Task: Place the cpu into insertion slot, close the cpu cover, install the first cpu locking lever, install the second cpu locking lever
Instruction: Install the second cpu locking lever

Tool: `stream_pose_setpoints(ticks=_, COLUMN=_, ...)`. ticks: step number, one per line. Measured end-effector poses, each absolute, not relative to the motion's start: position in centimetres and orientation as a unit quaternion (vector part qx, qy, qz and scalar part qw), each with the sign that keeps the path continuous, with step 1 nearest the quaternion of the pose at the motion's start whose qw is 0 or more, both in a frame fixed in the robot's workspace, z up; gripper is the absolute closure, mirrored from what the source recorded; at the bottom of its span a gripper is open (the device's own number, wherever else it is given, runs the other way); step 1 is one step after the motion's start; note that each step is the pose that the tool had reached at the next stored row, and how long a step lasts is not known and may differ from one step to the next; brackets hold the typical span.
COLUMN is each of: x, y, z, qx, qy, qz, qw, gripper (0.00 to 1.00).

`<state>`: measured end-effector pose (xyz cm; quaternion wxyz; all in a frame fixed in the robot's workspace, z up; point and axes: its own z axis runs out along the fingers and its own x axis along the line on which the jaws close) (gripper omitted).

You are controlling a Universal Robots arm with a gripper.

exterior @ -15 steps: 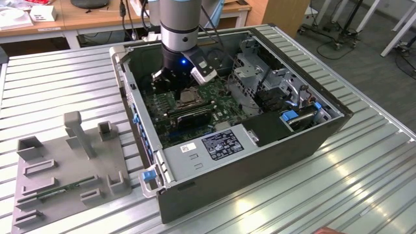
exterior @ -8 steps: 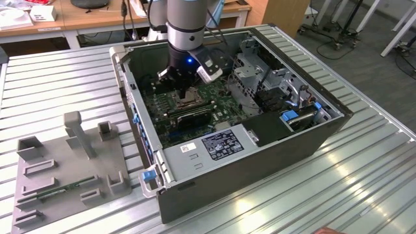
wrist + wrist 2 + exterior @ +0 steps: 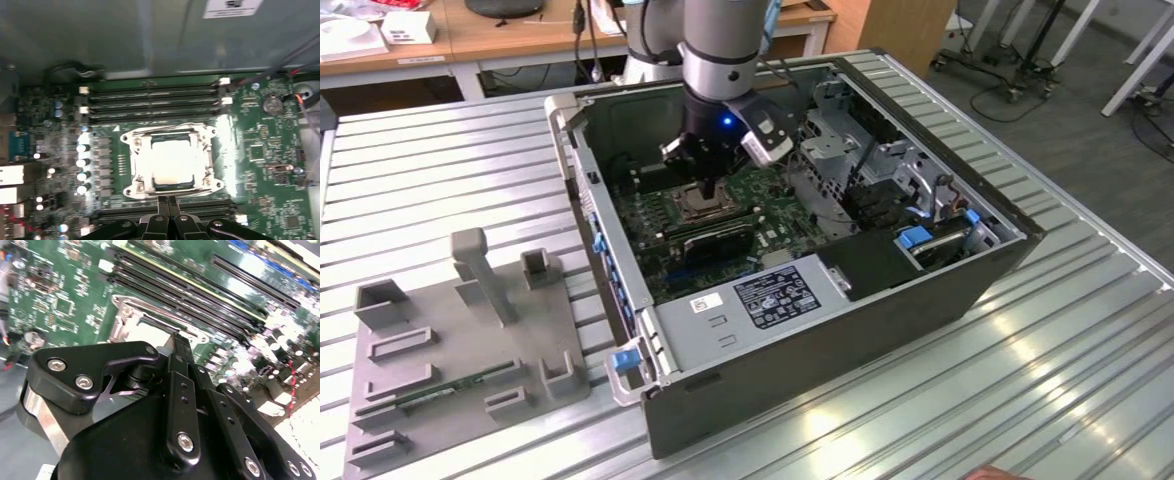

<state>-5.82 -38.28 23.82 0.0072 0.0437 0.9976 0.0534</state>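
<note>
- Claw [image 3: 167,202] hangs just above the board [image 3: 720,225] inside the open case [image 3: 854,320], fingers [image 3: 162,210] pressed together with nothing between them, so I'd say it's set up to push rather than grab.
- Cpu [image 3: 171,161] sits flat in the slot [image 3: 150,185] right ahead of the fingertips, pale metal top showing, so the drop-in step looks done.
- Cover [image 3: 134,161] lies down around the cpu like a frame, chip showing through its window, which reads as closed.
- Thin wire levers run along the cover's edges; can't tell if they're latched or just resting.
- Fingertips sit at the socket edge nearest the claw, close to the cover rim, which fits lever work.
- Long memory slots [image 3: 150,97] lie beyond the socket, more just under the claw.
</note>
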Motion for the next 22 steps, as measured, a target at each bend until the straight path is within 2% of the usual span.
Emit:
stream_pose_setpoints(ticks=8, x=-4.7, y=-38.1, z=23.8, qx=0.044, qy=0.998, qz=0.053, qw=0.007, gripper=0.89)
stream_pose_setpoints(ticks=22, x=-4.7, y=-36.3, z=23.8, qx=0.044, qy=0.998, qz=0.053, qw=0.007, gripper=0.89)
